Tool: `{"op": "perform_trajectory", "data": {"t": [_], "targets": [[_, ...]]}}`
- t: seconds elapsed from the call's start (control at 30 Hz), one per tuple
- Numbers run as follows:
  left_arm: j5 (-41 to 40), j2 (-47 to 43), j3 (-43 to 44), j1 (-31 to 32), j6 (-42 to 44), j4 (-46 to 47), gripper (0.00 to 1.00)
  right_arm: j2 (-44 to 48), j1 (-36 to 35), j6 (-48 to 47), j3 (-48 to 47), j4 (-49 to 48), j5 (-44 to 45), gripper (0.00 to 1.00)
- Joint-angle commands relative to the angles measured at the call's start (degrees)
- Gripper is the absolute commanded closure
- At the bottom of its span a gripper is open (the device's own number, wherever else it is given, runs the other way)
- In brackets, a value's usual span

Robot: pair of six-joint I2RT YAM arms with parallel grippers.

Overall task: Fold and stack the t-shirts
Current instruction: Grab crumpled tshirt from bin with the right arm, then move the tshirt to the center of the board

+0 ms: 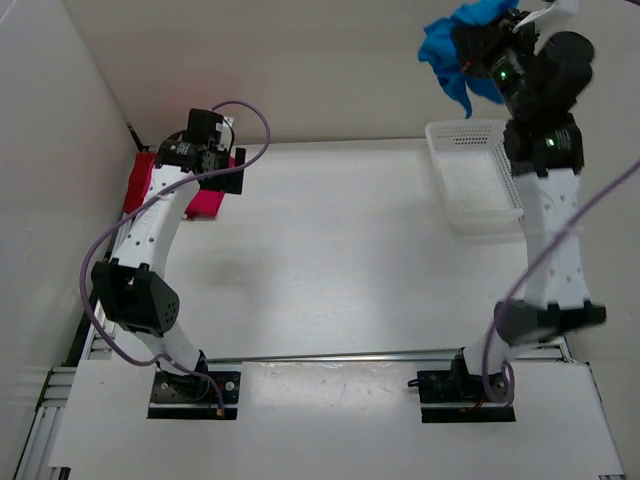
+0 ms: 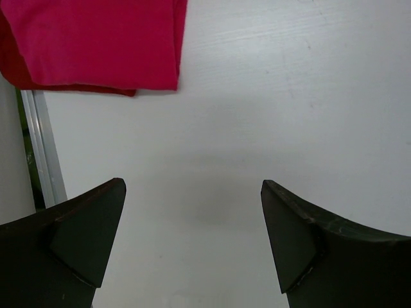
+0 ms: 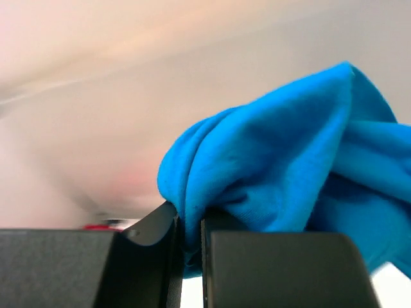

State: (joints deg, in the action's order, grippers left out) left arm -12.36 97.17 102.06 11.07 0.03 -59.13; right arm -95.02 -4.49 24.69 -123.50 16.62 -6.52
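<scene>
A bright blue t-shirt [image 1: 445,48] hangs bunched in the air above the back right of the table. My right gripper [image 1: 478,50] is shut on a fold of it. In the right wrist view the blue t-shirt [image 3: 276,173] is pinched between the two jaws of that gripper [image 3: 189,224]. At the far left, a folded pink-magenta t-shirt [image 2: 96,38] lies on a dark red t-shirt [image 2: 19,72]. The top view shows the same pink t-shirt [image 1: 205,203] and red t-shirt [image 1: 140,185]. My left gripper [image 2: 192,237] hovers open over bare table just beside them, holding nothing.
A white plastic mesh basket [image 1: 470,175] stands at the back right, under the lifted shirt. White walls close in the back and left sides. A metal rail [image 2: 45,154] runs along the table's left edge.
</scene>
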Motion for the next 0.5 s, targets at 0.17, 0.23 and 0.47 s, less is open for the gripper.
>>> {"op": "perform_trajectory", "data": {"t": [0.17,0.23,0.47], "targets": [[2.0,-13.2,-3.3,1.1,0.0,-0.1,0.00,17.7,-14.7,-9.5,6.6,-9.4,-7.4,1.00],[2.0,-13.8,-3.3,1.1,0.0,0.4,0.00,18.3,-15.3,-5.5,9.1,-9.4,-9.3,1.00],[0.8,-14.4,-2.7,1.1,0.0,1.0,0.00,18.6,-17.0,10.3,31.1,-4.5,-9.8,0.97]]}}
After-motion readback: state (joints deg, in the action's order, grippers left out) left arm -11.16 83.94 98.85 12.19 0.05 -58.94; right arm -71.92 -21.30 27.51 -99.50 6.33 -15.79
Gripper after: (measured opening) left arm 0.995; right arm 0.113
